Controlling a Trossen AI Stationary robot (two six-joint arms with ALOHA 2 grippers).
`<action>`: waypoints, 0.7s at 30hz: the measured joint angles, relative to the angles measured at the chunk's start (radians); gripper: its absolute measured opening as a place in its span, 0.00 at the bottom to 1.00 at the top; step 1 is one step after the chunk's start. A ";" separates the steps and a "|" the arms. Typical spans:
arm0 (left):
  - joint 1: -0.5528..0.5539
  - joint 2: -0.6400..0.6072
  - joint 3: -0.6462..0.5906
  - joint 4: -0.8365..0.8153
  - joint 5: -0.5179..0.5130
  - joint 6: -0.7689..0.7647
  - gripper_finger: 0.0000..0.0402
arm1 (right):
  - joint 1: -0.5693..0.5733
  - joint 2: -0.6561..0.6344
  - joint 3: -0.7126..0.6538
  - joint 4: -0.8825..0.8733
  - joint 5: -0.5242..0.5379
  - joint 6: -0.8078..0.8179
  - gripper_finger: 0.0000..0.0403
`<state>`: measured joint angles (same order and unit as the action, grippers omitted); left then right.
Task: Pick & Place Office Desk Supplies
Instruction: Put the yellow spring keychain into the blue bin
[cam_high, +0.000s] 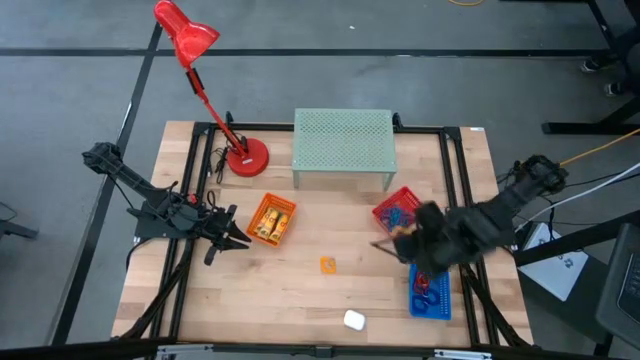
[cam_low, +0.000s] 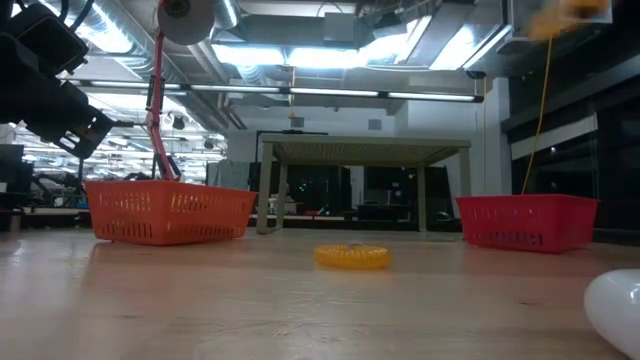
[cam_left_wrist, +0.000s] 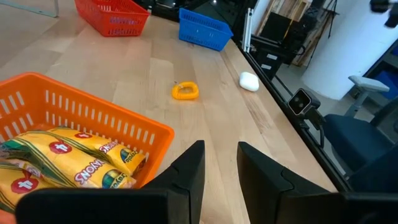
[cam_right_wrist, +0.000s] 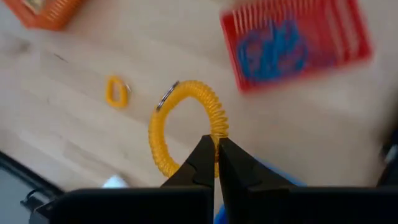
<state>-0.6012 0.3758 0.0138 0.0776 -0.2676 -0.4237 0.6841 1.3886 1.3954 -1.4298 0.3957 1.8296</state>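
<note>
The right end effector (cam_right_wrist: 216, 146) is clamping a yellow coil loop (cam_right_wrist: 186, 124) aloft, carrying it for sorting toward the blue basket just ahead.

Blur and cut-offs around the right side of the table.
The right gripper (cam_high: 412, 240) is a dark smear from above, fingers unreadable there. The red basket (cam_right_wrist: 297, 43) smears at the wrist, its blue contents unclear. The white object (cam_low: 615, 305) is cut by the low view's edge; the blue basket (cam_high: 430, 293) sits partly under the arm.
</note>
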 joint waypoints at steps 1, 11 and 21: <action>0.000 0.000 0.000 0.000 0.000 0.000 0.23 | 0.043 -0.014 -0.044 0.025 -0.006 0.078 0.01; 0.000 0.000 0.000 -0.001 0.000 0.000 0.23 | 0.273 0.016 -0.307 0.325 -0.164 0.362 0.01; 0.000 0.000 0.000 -0.001 0.000 0.000 0.23 | 0.349 0.058 -0.333 0.281 -0.278 0.360 0.01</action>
<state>-0.6014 0.3756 0.0136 0.0769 -0.2673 -0.4240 1.0333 1.4465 1.0622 -1.1490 0.1173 2.1894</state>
